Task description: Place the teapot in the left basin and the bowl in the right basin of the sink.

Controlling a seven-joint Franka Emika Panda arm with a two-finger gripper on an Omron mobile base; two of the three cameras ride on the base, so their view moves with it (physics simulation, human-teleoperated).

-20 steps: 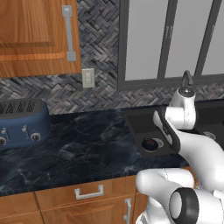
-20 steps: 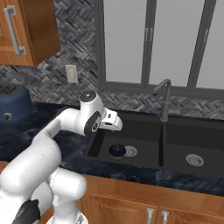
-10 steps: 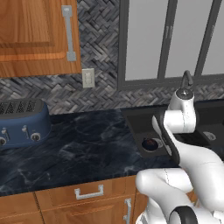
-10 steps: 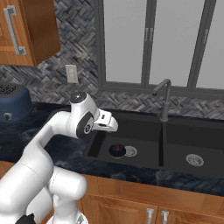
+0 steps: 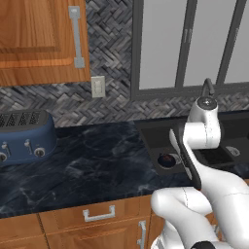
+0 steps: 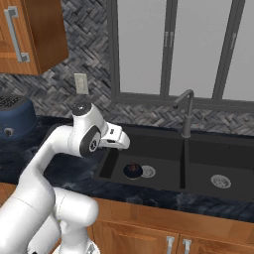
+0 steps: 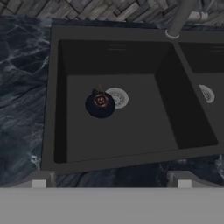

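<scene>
The small dark teapot [image 7: 100, 103] stands upright on the floor of the left basin [image 7: 135, 131], right beside its silver drain; I also see the teapot [image 6: 132, 170] [image 5: 167, 159] from both base cameras. My gripper [image 6: 118, 142] [image 7: 111, 180] hangs open and holds nothing, above the front left of the sink [image 6: 149, 130] and well clear of the pot. The right basin [image 6: 218, 166] [image 7: 202, 72] holds only its drain. The bowl is out of view.
A grey gooseneck faucet [image 6: 186, 111] [image 7: 180, 17] rises behind the divider. A blue toaster [image 5: 24, 136] [image 6: 15, 116] stands far left on the dark marble counter [image 5: 97, 165]. Wooden wall cabinets [image 5: 39, 39] hang above the counter, and a window is behind the sink.
My arm has drawn back a little from the sink, its elbow shifting slightly. The teapot has stayed where it stands, and the jaws have stayed open.
</scene>
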